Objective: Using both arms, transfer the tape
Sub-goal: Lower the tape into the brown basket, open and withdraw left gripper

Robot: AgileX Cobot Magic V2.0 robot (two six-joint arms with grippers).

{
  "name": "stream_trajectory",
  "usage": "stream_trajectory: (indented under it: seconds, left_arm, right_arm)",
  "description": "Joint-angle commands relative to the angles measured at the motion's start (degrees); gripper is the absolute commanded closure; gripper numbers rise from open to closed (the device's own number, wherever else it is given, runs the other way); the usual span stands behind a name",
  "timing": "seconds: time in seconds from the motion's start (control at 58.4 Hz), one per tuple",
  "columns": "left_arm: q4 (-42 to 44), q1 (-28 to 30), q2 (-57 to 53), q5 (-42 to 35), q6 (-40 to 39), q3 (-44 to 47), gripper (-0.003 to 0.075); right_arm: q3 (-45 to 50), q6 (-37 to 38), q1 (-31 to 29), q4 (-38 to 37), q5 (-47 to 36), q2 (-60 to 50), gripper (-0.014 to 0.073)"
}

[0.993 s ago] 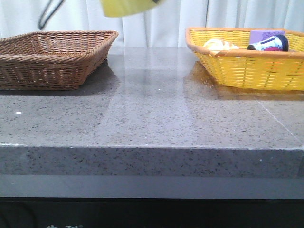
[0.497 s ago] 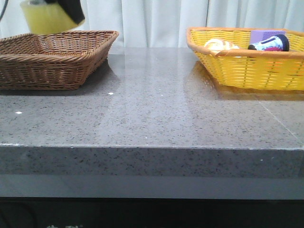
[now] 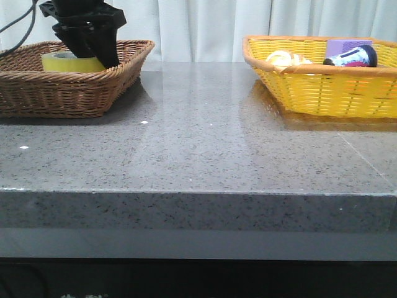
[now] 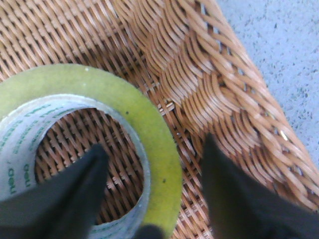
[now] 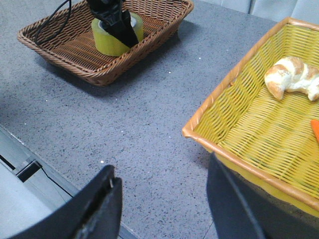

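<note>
The tape point(image 3: 69, 63), a yellow roll with a white core, lies flat inside the brown wicker basket point(image 3: 37, 81) at the far left. My left gripper point(image 3: 99, 56) is down in that basket, open. In the left wrist view the tape's wall point(image 4: 162, 139) sits between the spread fingers of my left gripper point(image 4: 154, 144), one finger in the core, the other outside with a gap. The right wrist view shows the tape point(image 5: 105, 44) and left gripper point(image 5: 122, 31) in the basket point(image 5: 75, 59). My right gripper point(image 5: 162, 164) is open and empty above the table beside the yellow basket point(image 5: 234, 99).
The yellow basket point(image 3: 329, 87) stands at the far right, holding a bread roll point(image 5: 291, 74), a black-capped bottle point(image 3: 353, 57) and a purple box point(image 3: 344, 46). A grey speckled table point(image 3: 198, 143) lies between the baskets. White curtains hang behind.
My left gripper carried the tape from high over the table's middle leftwards and down into the brown basket. The tape now rests on the basket floor and the fingers stand apart from it.
</note>
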Motion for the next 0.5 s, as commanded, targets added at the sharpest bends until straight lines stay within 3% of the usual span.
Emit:
stream_trajectory:
  seconds: [0.0, 0.48]
  left_arm:
    - [-0.5, 0.2, -4.9, 1.4, -0.7, -2.0, 0.0226]
    - [-0.5, 0.1, -20.0, 1.4, -8.0, -2.0, 0.0230]
  right_arm:
    - [-1.6, -0.1, -0.2, -0.1, -4.2, 0.1, 0.0179]
    - [-1.6, -0.1, -0.2, -0.1, -4.2, 0.1, 0.0179]
